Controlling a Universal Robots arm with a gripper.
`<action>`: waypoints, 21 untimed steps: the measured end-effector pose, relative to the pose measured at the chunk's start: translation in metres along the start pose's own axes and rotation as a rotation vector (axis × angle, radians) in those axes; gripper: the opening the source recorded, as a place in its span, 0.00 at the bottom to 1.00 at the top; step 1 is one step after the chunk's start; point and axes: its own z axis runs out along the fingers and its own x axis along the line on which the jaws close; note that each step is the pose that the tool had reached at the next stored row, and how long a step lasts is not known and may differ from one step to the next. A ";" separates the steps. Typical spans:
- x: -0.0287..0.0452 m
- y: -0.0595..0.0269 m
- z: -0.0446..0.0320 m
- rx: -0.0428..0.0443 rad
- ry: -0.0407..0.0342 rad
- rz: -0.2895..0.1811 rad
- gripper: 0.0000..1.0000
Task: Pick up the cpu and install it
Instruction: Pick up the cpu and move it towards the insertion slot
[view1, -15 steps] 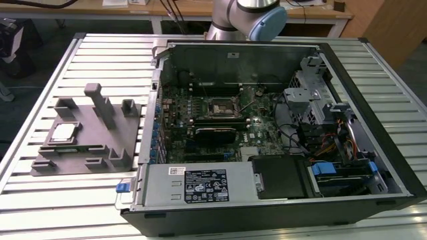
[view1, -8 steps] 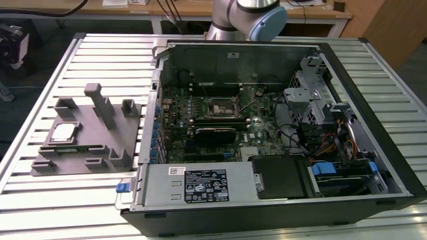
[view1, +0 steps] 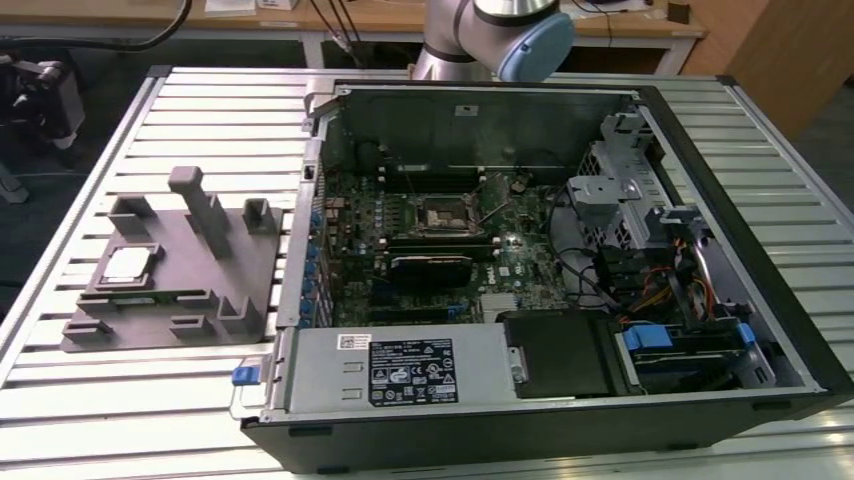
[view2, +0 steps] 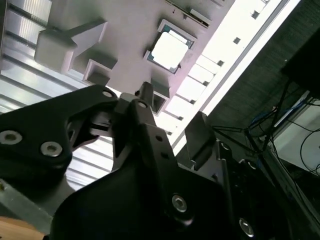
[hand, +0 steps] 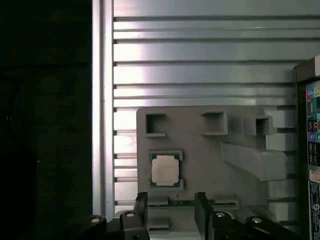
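1. The slatted metal table (view1: 134, 400) was found carrying an open computer case (view1: 534, 445) and, on the exterior view's left of it, a grey fixture (view1: 187, 275).
2. Inside the case, the motherboard socket (view1: 445, 212) was observed near the middle of the board.
3. In the first wrist view the gripper (hand: 171, 210) was noted with its fingers spread apart, nothing grasped, held clear of the fixture.
4. The cpu (hand: 165, 170) was recorded lying flat in a recess of the fixture, silver top upward, untouched.
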 end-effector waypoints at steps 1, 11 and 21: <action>0.0000 -0.0001 0.0018 0.0000 0.0001 0.000 0.53; 0.0001 -0.0025 0.0199 -0.0003 0.0009 -0.018 0.71; 0.0001 -0.0037 0.0381 -0.0003 0.0029 -0.026 0.71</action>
